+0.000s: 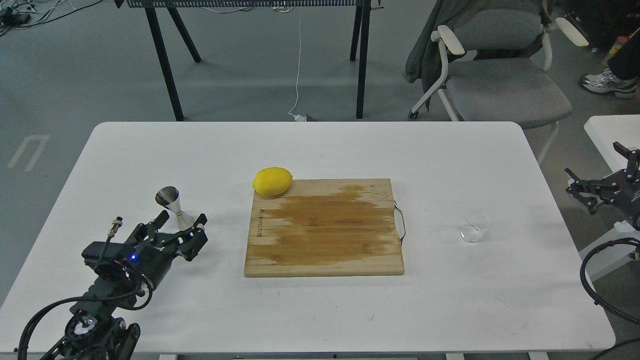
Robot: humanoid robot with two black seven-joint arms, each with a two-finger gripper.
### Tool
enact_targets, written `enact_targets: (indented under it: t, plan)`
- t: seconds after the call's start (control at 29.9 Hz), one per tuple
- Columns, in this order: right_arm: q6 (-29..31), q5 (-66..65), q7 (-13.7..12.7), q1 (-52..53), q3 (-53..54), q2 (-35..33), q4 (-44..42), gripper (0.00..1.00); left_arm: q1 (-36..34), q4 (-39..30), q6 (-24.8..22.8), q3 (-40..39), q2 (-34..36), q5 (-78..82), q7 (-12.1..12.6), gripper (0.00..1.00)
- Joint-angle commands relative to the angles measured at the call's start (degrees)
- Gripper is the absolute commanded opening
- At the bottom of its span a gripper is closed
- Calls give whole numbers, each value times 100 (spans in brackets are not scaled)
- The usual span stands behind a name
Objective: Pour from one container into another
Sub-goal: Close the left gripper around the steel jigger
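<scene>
A shiny steel hourglass jigger (172,203) stands upright on the left part of the white table (320,150). My left gripper (181,218) is open, its two fingers spread on either side of the jigger's base, low over the table and just short of it. A tiny clear glass cup (474,227) sits on the right part of the table, apart from everything. My right gripper (600,177) hangs off the table's right edge, open, well to the right of the glass cup.
A wooden cutting board (325,230) with a wire handle lies mid-table, with a yellow lemon (272,181) at its far left corner. Beyond the table stand a grey office chair (495,75) and black table legs (165,60).
</scene>
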Motion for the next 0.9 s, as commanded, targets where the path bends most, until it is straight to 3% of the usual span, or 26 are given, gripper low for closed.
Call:
enact_targets:
  t: [0.0,0.33,0.6,0.74,0.87]
  plan:
    - [0,1,8,-18,2,1,4,100,-240,-332,94,6,-21,9,0,100]
    - [0,1,8,-53,2,-8,4,100,-952,-1237,374,-117,-257,88,0,99]
    - [0,1,8,-71,2,-61,4,100,-1515,-2266,1057,-485,-293,615,0,86]
    - [0,1,8,-115,2,-61,4,100,-1550,-2328,1057,-942,-337,1168,0,66]
    - [0,1,8,-115,2,-61,4,100,-1550,-2328,1057,-1451,-433,1871,0,32]
